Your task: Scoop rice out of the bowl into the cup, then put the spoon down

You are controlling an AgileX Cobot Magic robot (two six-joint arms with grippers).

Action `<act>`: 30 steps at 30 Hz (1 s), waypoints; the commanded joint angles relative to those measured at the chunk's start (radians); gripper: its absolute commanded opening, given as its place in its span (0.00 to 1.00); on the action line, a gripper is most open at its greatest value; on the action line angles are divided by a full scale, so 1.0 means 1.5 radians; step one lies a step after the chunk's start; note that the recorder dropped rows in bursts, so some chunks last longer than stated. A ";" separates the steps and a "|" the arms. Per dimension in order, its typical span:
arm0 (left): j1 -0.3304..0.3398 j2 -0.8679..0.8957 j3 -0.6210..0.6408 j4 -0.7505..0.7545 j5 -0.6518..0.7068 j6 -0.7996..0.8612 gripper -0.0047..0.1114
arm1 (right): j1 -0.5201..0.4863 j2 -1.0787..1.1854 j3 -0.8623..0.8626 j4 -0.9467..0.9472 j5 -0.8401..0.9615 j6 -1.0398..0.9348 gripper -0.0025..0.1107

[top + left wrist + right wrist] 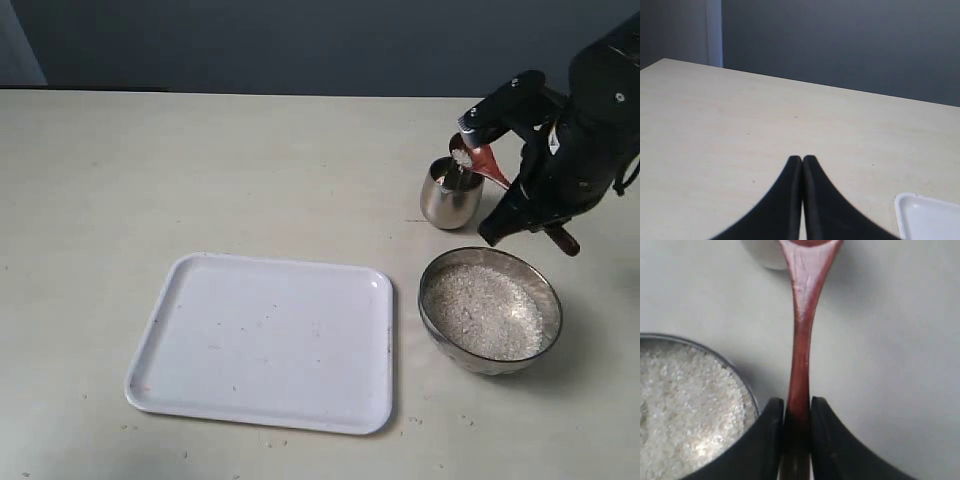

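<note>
- Our right hand (797, 407) is set narrow and clamped on the straight handle of the spoon (802, 315). It grips well back from the scoop, we judge so that the hand stays clear of the vessels.
- In the exterior view the spoon slants up from the hand toward 10 o'clock, and its oval end sits right over the mouth of the cup (450, 195).
- White grains show on that end, and it looks tipped. We read this as the pour, held high so that the grains drop inside the rim.
- From the hand, the cup stands at about 9 o'clock, just beside it and below the spoon's tip.
- The bowl (490, 252) lies at about 7 o'clock from the hand, near but apart from the cup, and the rice (487, 312) fills it in a broad, shallow bed.
- Bowl and cup stand close together, which we judge keeps the carry short.
- Farther out, the white tray (265, 340) lies at 9 o'clock of the bowl, flat on the surface (200, 170).
- Our left hand (802, 160) hangs above bare surface with its tips pressed together and nothing between them. It is well away from the work.
- Setting the spoon down is not yet done.
</note>
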 commanded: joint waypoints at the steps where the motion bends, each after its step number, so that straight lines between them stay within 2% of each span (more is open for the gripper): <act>1: -0.005 -0.003 -0.002 0.004 -0.007 -0.001 0.04 | -0.003 0.050 -0.035 -0.042 0.002 -0.007 0.02; 16: -0.005 -0.003 -0.002 0.004 -0.007 -0.001 0.04 | -0.003 0.072 -0.039 -0.215 0.010 0.058 0.02; 30: -0.005 -0.003 -0.002 0.004 -0.007 -0.001 0.04 | 0.011 0.072 -0.037 -0.230 0.023 0.058 0.02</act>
